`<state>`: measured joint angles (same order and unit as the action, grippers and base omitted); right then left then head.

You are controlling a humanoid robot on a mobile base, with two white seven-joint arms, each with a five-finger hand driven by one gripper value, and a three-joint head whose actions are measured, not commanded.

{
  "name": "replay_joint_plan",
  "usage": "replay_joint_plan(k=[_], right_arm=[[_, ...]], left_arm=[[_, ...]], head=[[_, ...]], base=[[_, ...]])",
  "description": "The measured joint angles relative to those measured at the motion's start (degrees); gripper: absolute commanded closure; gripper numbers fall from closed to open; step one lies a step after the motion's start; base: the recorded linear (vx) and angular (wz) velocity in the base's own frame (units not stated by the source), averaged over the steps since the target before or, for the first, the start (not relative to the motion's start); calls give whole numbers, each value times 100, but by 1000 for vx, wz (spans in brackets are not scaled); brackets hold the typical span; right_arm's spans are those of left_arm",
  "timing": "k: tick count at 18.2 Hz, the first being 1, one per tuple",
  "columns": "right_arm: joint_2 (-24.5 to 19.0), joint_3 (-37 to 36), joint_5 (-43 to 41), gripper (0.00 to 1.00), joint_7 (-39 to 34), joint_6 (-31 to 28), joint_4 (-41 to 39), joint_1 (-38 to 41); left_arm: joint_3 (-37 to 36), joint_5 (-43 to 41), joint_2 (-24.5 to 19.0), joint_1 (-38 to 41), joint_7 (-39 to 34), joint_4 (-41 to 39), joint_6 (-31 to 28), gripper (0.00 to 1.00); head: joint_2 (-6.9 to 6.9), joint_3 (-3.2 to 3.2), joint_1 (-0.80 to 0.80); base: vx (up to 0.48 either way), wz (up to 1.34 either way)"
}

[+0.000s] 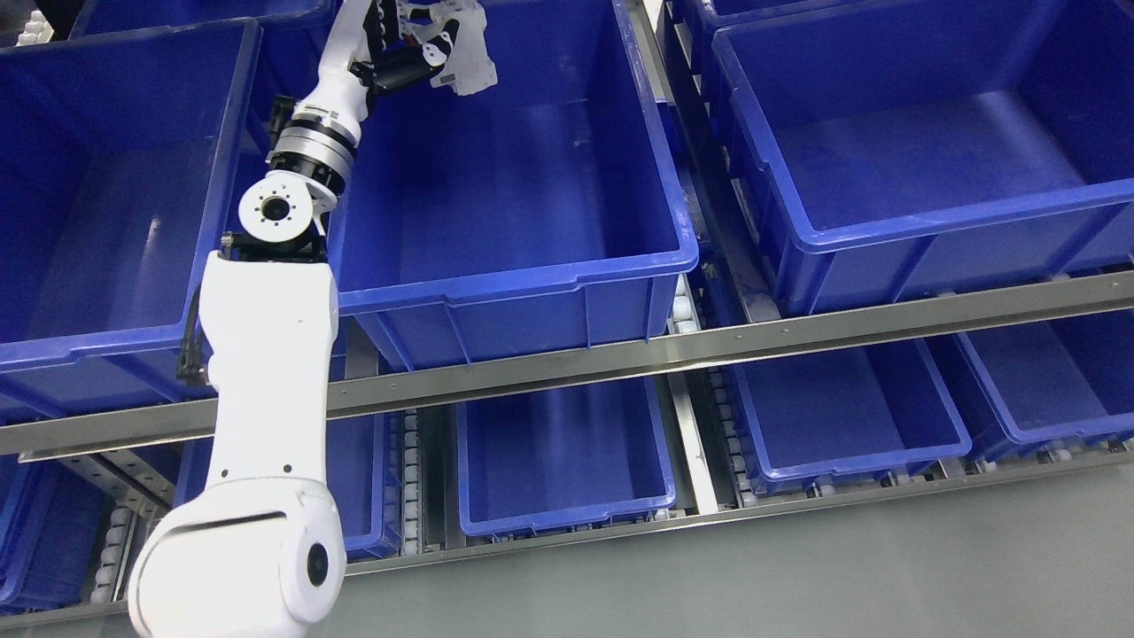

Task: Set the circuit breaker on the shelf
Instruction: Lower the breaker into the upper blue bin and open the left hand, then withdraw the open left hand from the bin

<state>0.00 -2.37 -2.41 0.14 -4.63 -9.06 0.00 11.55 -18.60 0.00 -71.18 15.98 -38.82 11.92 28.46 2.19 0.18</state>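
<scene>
My left arm rises from the lower left and reaches up over the middle blue bin point(514, 266) on the upper shelf. My left hand point(425, 44) is at the top edge of the head view, above the bin's far left corner. Its fingers are curled around a white circuit breaker point(468, 55), held above the bin's floor. The top of the hand is cut off by the picture's edge. The right arm does not show.
Blue bins stand either side on the upper shelf: one at left point(106, 221), one at right point(921, 159). A steel shelf rail point(709, 346) runs across below them. More blue bins point(567, 461) sit on the lower shelf with roller tracks between. Grey floor lies at the bottom right.
</scene>
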Motion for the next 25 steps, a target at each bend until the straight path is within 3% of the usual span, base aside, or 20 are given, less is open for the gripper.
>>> replay_joint_plan(k=[5,14,19,21,25], right_arm=[[0,0,0,0,0,0,0,0],[0,0,-1,0,0,0,0,0],[0,0,-1,0,0,0,0,-1],[0,0,-1,0,0,0,0,-1],[0,0,-1,0,0,0,0,0]], left_arm=[[-64,-19,0,-257,-476,1203,-243,80],[-138,-14,-4,-416,-679,2172,-365,73],[-156,-9,-4,-494,-731,2437,-373,56],[-166,-7,-4,-539,-753,2517,-377,42],[-179,-3,-2,-604,-766,2622,-379,26]], head=[[-1,0,0],[-2,0,0],[-2,0,0],[-2,0,0],[-2,0,0]], base=[[0,0],[0,0],[0,3],[-1,7],[0,0]])
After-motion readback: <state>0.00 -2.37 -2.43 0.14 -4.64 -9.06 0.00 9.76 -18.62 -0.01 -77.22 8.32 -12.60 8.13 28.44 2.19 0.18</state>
